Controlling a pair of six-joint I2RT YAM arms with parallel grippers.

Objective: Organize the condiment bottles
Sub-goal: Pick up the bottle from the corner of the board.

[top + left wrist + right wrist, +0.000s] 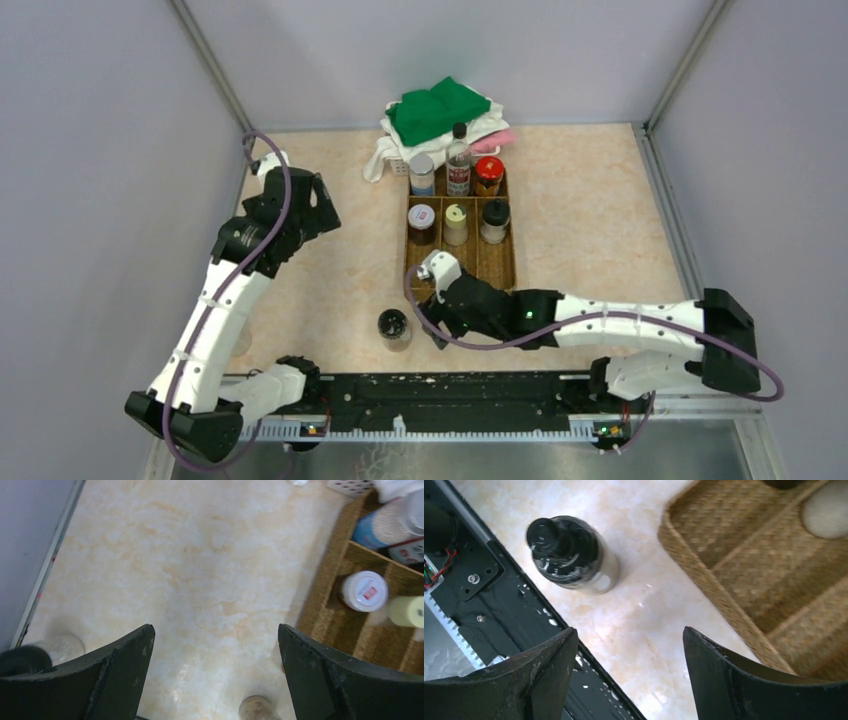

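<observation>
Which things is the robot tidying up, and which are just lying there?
For the job: tall black-capped bottle; grey-lidded jar; red-lidded jar; white-lidded jar; yellowish-lidded jar; black-lidded jar in the woven tray; loose black-lidded jar on the table.
Just lying about: green and white cloth pile.

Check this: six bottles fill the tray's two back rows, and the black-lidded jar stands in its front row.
Wrong placement: the black-lidded jar stands on the table, outside the tray, as the top view shows. Six bottles do fill the two back rows.
</observation>
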